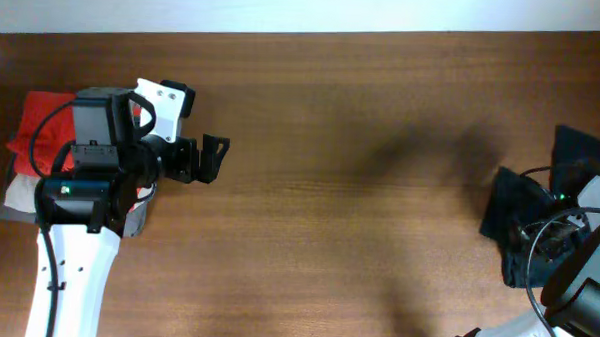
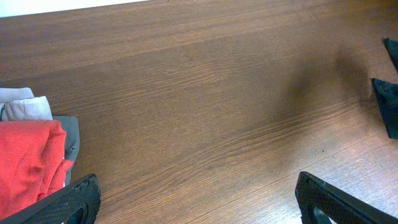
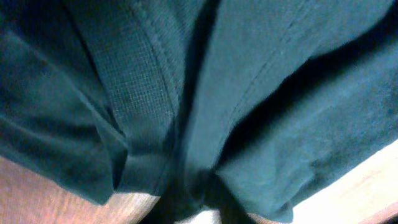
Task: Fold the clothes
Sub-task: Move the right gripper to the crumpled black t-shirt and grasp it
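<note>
At 9 o'clock on the table [image 1: 362,111], red folded garment [image 1: 36,129] stacked over grey and pale garments [image 1: 14,204], likely set aside as finished. Above that stack, left gripper [image 1: 218,159] spread wide, grasping nothing, aimed toward 3 o'clock, seemingly on standby. At 3 o'clock, hard on the table edge, the clothes [image 1: 524,211]: black, crumpled, not laid flat. Long axis roughly 12 to 6 o'clock. Neck end and hem end impossible to tell apart from overhead, though a ribbed band [image 3: 137,93] fills the right wrist view. Right gripper [image 1: 540,235] buried in the folds, presumably for a pickup. Closing, nearly shut.
</note>
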